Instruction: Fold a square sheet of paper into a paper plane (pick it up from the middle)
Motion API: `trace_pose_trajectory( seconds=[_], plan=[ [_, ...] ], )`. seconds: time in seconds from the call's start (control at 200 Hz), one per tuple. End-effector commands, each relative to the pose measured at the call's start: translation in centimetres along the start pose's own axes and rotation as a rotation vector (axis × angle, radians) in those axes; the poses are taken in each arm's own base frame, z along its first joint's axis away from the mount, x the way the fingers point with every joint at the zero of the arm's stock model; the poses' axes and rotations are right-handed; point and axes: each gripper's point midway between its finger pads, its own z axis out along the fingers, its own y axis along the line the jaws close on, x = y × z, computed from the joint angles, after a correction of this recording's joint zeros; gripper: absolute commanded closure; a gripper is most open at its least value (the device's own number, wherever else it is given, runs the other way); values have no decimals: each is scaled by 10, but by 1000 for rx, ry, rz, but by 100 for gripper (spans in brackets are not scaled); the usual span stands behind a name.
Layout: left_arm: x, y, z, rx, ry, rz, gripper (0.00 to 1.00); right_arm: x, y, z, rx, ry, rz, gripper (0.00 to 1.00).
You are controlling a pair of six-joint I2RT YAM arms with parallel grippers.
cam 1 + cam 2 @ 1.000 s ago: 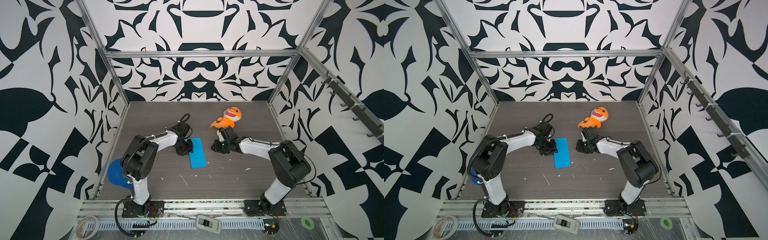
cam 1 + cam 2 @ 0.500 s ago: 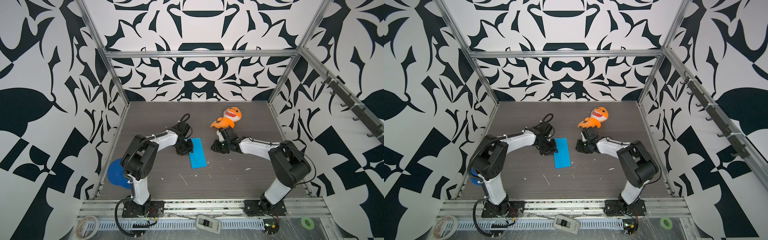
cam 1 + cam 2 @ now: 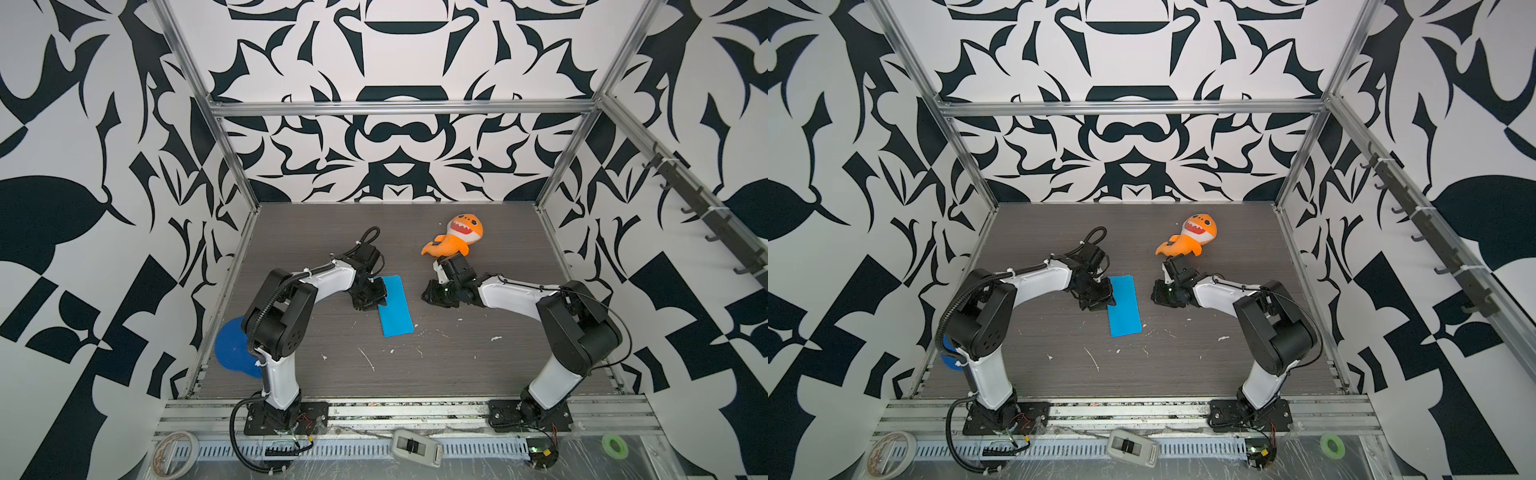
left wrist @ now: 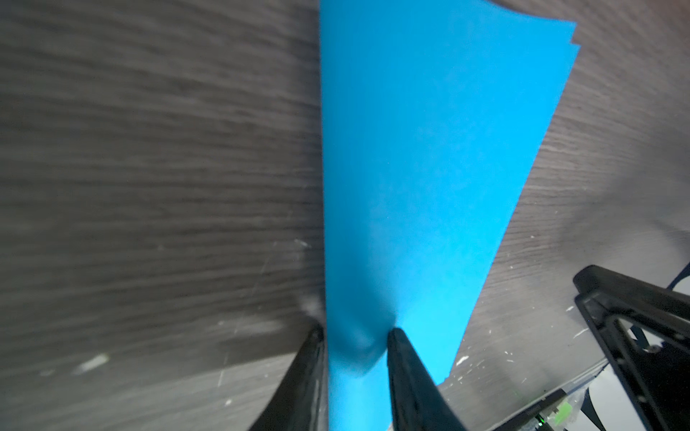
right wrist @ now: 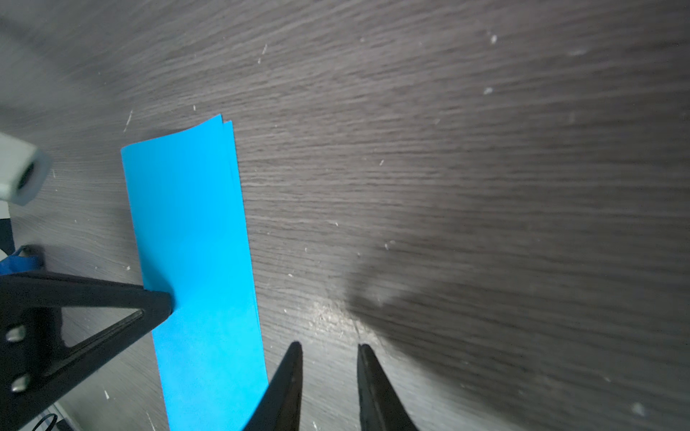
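Blue paper strip (image 4: 410, 149) flat on table (image 5: 448, 149) | left gripper (image 4: 354, 334) — slightly spread, tips straddling its edge | right gripper (image 5: 328, 347) — slightly spread, empty

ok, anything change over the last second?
Nothing visibly moved, and nothing was taken hold of or let go. The left gripper stays partly open with its tips down at the folded blue paper, one on it and one at its edge. The right gripper stays open and empty beside the paper. The orange shark plush and the blue disc are unmoved.
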Motion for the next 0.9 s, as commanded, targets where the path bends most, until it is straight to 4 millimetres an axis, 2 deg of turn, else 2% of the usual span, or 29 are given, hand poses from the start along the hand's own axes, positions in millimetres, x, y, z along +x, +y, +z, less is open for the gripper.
trace_pose_trajectory(
  seconds=[0.0, 0.895],
  plan=[
    [20, 46, 26, -156, 85, -9, 67, -2, 2, 0, -13, -7, 9, 70],
    [28, 61, 38, -203, 137, 60, 65, 0, 2, 4, -19, 3, 15, 70]
  ],
)
